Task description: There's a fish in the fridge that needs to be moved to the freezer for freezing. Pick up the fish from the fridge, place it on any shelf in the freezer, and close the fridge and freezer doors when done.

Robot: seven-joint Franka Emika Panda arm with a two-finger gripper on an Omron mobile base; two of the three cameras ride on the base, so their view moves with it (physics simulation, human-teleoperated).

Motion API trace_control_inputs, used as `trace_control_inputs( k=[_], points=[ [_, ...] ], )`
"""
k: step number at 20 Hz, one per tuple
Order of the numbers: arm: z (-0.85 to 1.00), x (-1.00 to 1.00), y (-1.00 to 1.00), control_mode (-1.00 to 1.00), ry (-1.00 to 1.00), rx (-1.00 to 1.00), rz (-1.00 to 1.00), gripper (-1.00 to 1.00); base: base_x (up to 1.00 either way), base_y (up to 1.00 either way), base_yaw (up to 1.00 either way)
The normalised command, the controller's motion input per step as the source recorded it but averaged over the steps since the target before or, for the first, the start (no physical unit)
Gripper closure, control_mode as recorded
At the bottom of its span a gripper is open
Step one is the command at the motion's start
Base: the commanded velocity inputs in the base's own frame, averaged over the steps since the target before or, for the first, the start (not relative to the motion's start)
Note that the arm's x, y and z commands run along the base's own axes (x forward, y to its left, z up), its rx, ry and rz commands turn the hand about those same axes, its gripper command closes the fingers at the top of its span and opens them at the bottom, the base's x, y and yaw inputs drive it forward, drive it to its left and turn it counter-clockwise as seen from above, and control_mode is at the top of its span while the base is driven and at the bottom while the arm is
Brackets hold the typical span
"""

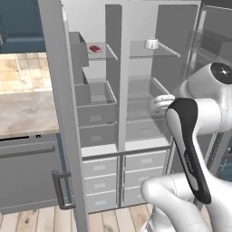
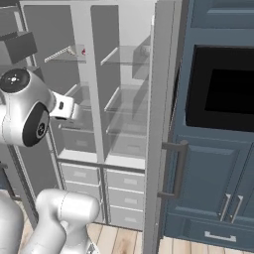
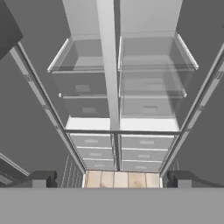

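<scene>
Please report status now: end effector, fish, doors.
End effector open, empty, facing the shelves. Small red item, maybe the fish, on upper left shelf. Both doors open.

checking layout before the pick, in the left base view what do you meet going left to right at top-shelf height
open grey door → small red item on the left glass shelf → centre divider → white bowl-like item on the right glass shelf

The arm (image 1: 190, 136) hides part of the fridge (image 1: 149, 90); the small red item (image 1: 95, 48) is too small to identify.
</scene>
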Motion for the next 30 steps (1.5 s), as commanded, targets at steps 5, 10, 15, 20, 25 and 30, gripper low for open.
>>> trace_control_inputs(
  k=[5, 10, 15, 20, 25, 30],
  points=[
    [0.00, -0.35, -0.12, -1.00, -0.07, 0.00, 0.00, -1.00, 0.00, 0.00, 0.00],
    [0.00, -0.60, -0.21, -1.00, -0.15, 0.00, 0.00, -1.00, 0.00, 0.00, 0.00],
    [0.00, -0.23, -0.45, -1.00, -0.17, 0.03, 0.00, -1.00, 0.00, 0.00, 0.00],
    [0.00, -0.08, -0.69, -1.00, -0.33, 0.05, 0.00, -1.00, 0.00, 0.00, 0.00],
    [0.00, 0.00, -0.68, -1.00, -0.34, 0.06, 0.00, -1.00, 0.00, 0.00, 0.00],
    [0.00, -0.11, -0.74, -1.00, -0.25, 0.05, 0.02, -1.00, 0.00, 0.00, 0.00]
  ],
)
